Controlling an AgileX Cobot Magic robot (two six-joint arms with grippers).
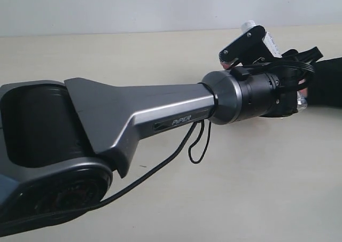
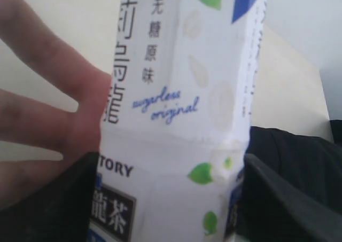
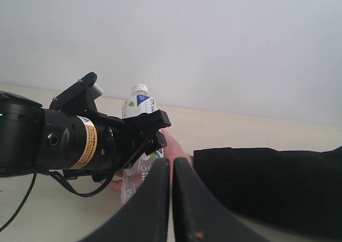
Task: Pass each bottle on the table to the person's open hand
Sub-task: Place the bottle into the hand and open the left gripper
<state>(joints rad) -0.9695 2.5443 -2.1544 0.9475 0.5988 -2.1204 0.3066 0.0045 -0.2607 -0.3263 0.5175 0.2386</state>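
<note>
A white bottle (image 2: 176,119) with dark print and green leaves stands upright between the jaws of my left gripper (image 2: 171,167), which is shut on it. In the exterior view its white cap (image 1: 249,25) shows above the left gripper (image 1: 256,49) at the far right of the table (image 1: 160,55). The person's open hand (image 2: 48,108) lies right behind the bottle, fingers spread. The right wrist view shows the bottle (image 3: 140,103) against the hand (image 3: 173,146). My right gripper (image 3: 172,164) is shut, with nothing in it. The other bottles are out of view.
The person's black sleeve (image 1: 327,84) comes in from the right edge, also seen as the sleeve (image 3: 267,183) in the right wrist view. The left arm (image 1: 133,119) stretches across the table, and a black cable loop (image 1: 199,146) hangs below it.
</note>
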